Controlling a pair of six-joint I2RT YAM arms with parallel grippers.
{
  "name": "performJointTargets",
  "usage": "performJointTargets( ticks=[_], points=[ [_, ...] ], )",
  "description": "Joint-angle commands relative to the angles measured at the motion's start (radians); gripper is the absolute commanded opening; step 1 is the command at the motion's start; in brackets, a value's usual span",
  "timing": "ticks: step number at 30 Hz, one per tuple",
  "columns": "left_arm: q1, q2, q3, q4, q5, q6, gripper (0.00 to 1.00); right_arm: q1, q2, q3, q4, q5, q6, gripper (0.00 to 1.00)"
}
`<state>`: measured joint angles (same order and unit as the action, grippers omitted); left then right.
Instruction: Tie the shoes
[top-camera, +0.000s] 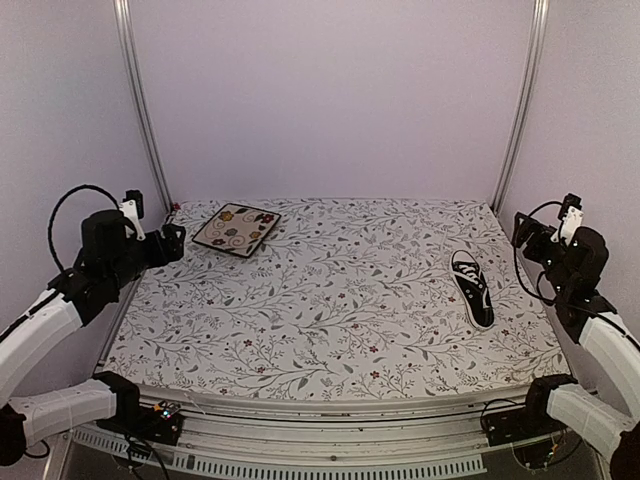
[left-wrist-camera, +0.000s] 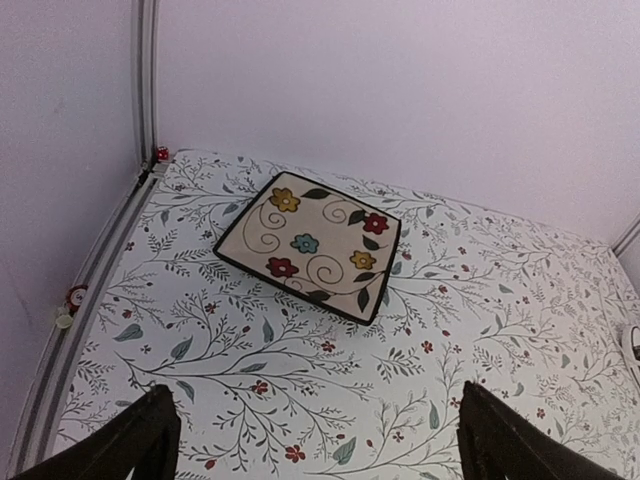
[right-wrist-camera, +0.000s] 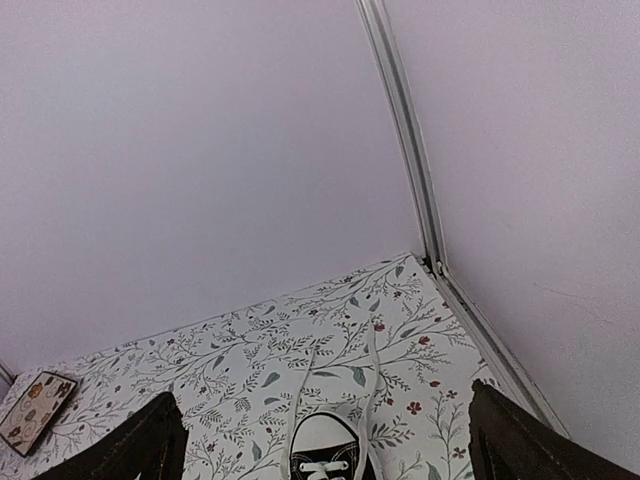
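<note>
Top external: sneaker (top-camera: 473, 288) untied, right side; left gripper (top-camera: 172, 243), right gripper (top-camera: 522, 230) splayed, empty.

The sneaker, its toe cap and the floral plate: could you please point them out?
sneaker (top-camera: 472, 288), top external view, on its laced middle.
toe cap (right-wrist-camera: 324, 436), right wrist view, on the white cap's centre.
floral plate (left-wrist-camera: 308, 245), left wrist view, on its centre.

no readable text, labels or numbers anywhere
</note>
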<state>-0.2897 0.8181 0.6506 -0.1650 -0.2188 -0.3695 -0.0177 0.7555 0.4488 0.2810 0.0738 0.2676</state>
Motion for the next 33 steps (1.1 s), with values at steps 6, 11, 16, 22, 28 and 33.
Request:
performJointTargets(
  ticks=[6, 11, 16, 22, 28, 33],
  points=[
    [0.009, 0.028, 0.134, -0.06, 0.01, 0.03, 0.97, 0.004, -0.08, 0.124, -0.35, 0.01, 0.057, 0.99],
    [0.009, 0.075, 0.296, -0.109, 0.139, 0.167, 0.97, 0.004, 0.066, 0.265, -0.567, -0.024, 0.071, 1.0],
    [0.008, 0.122, 0.369, -0.115, 0.179, 0.284, 0.96, 0.025, 0.236, 0.31, -0.642, -0.226, 0.116, 0.92],
    [0.086, 0.211, 0.33, -0.095, 0.244, 0.287, 0.97, 0.191, 0.383, 0.306, -0.682, -0.117, 0.172, 0.86],
    [0.144, 0.207, 0.3, -0.091, 0.278, 0.25, 0.97, 0.235, 0.483, 0.267, -0.674, -0.049, 0.232, 0.75],
    [0.146, 0.19, 0.272, -0.093, 0.239, 0.265, 0.97, 0.234, 0.561, 0.246, -0.693, -0.012, 0.275, 0.65]
  ],
)
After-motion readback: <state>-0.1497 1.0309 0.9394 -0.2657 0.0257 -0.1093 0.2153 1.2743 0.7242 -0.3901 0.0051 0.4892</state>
